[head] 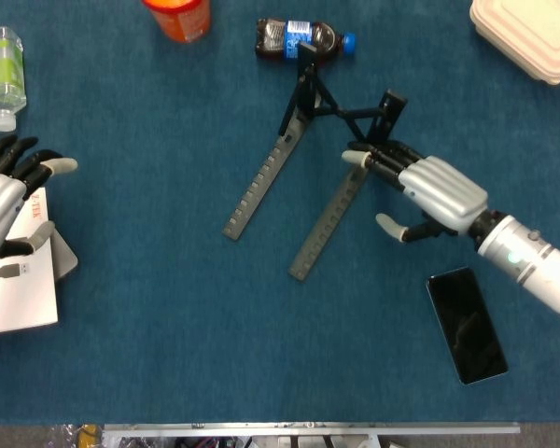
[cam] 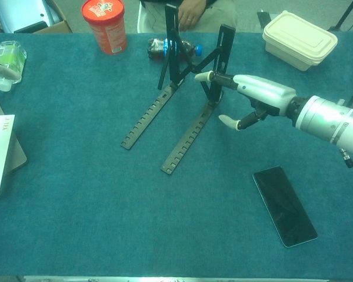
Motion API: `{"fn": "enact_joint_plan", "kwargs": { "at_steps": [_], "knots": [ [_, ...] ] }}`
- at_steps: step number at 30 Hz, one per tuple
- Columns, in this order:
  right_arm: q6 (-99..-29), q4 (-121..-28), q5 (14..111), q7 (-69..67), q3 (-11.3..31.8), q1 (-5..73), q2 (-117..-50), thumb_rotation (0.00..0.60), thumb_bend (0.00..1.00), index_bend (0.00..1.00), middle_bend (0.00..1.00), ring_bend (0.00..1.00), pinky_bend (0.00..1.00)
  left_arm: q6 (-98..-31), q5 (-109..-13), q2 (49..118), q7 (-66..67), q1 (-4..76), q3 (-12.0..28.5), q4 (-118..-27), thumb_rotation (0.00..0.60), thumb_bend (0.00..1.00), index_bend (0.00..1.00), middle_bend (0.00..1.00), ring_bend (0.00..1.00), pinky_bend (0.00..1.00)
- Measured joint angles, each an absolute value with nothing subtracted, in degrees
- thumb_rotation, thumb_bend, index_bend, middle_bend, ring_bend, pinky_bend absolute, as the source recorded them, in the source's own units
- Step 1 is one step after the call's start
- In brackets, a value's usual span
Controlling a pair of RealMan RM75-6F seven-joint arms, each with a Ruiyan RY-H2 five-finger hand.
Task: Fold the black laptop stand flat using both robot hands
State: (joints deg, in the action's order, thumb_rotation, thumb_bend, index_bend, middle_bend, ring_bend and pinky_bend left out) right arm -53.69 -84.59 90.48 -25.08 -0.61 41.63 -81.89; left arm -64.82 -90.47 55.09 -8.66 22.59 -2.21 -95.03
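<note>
Phone (head: pixel 465 324) lies nearest on the blue desk (head: pixel 168 308). Right hand (head: pixel 427 189) has its fingers (head: pixel 373 161) stretched out, released, tips at the laptop stand (head: pixel 303 168), mid-desk with uprights raised. Left hand (head: pixel 5 191) sits at the left edge, fingers loosely apart, holding nothing. Cola bottle (head: pixel 303 39) lies behind the stand.

the head view looks straight down on the blue surface (head: pixel 149 308) from above. the chest view sits lower at the near edge, facing across it. both share the laptop stand (head: pixel 303 177) and phone (head: pixel 465 324).
</note>
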Motion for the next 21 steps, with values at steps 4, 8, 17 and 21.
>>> {"fn": "enact_joint_plan", "kwargs": {
  "at_steps": [4, 8, 17, 21],
  "knots": [
    [-52.8, -84.7, 90.4, -24.9, -0.6, 42.0, -82.6, 0.600, 0.42, 0.00, 0.00, 0.00, 0.00, -65.1, -90.6, 54.9, -8.9, 22.4, -2.3, -94.9, 0.600, 0.36, 0.19, 0.17, 0.06, 0.03],
    [-51.3, -84.4, 89.8, -24.7, 0.3, 43.2, -84.4, 0.600, 0.42, 0.00, 0.00, 0.00, 0.00, -65.7, -90.9, 54.5, -8.9, 22.3, -2.2, -95.2, 0.600, 0.36, 0.19, 0.17, 0.06, 0.03],
    [-44.9, -83.0, 85.5, -23.3, 4.4, 48.0, -90.1, 0.600, 0.42, 0.00, 0.00, 0.00, 0.00, -67.5, -91.6, 53.1, -8.6, 21.3, -2.5, -96.4, 0.600, 0.36, 0.19, 0.17, 0.06, 0.03],
    [-42.1, -80.8, 81.9, -21.8, 6.7, 50.0, -93.0, 0.600, 0.42, 0.00, 0.00, 0.00, 0.00, -68.5, -91.9, 52.4, -8.5, 20.5, -2.8, -96.8, 0.600, 0.36, 0.19, 0.17, 0.06, 0.03]
  ]
}}
